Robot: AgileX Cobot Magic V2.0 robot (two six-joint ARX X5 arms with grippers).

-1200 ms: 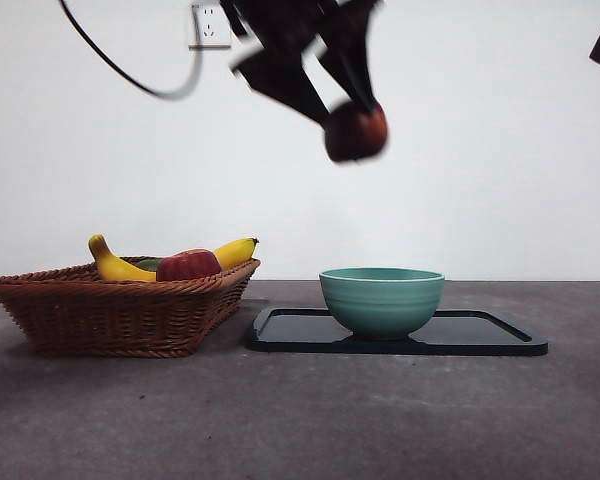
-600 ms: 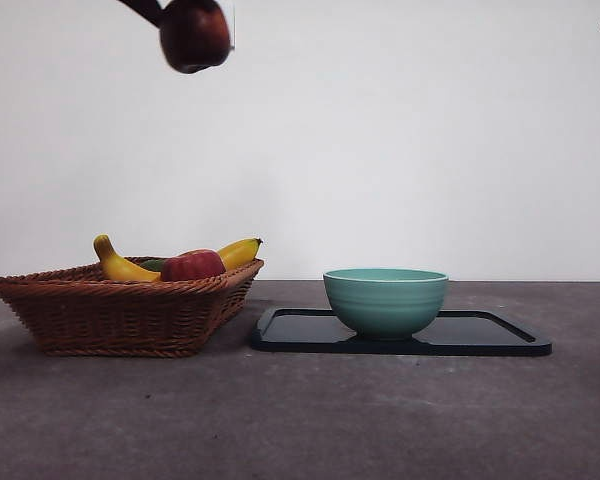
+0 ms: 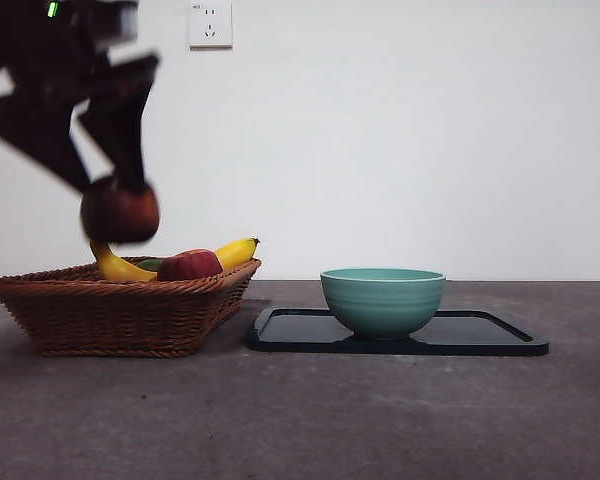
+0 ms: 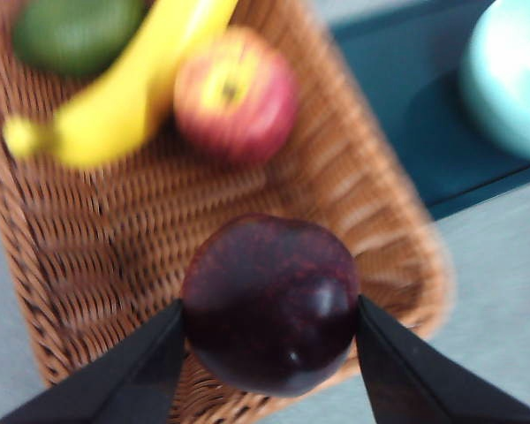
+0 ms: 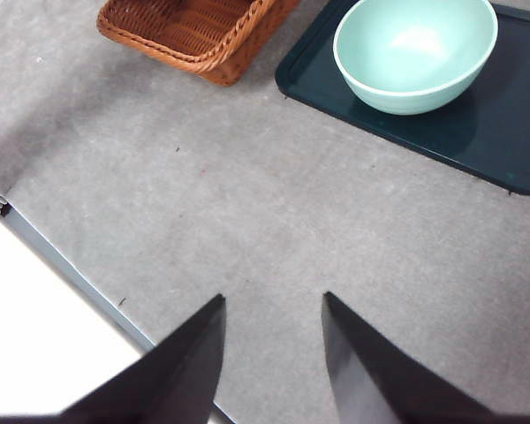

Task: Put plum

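Plum (image 4: 269, 305) in left end effector (image 4: 269, 336); seemingly above basket (image 4: 115, 256)

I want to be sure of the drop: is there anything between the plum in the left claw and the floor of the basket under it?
Nothing visible blocks it. The left claw holds the plum over bare wicker of the basket. The banana, the red apple and a green fruit lie at the other end.

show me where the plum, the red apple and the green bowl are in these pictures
plum (image 4: 269, 300), left wrist view, middle of its dark glossy skin between the jaws.
red apple (image 4: 238, 95), left wrist view, its red side in the basket.
green bowl (image 3: 382, 301), front view, middle of its outer wall.
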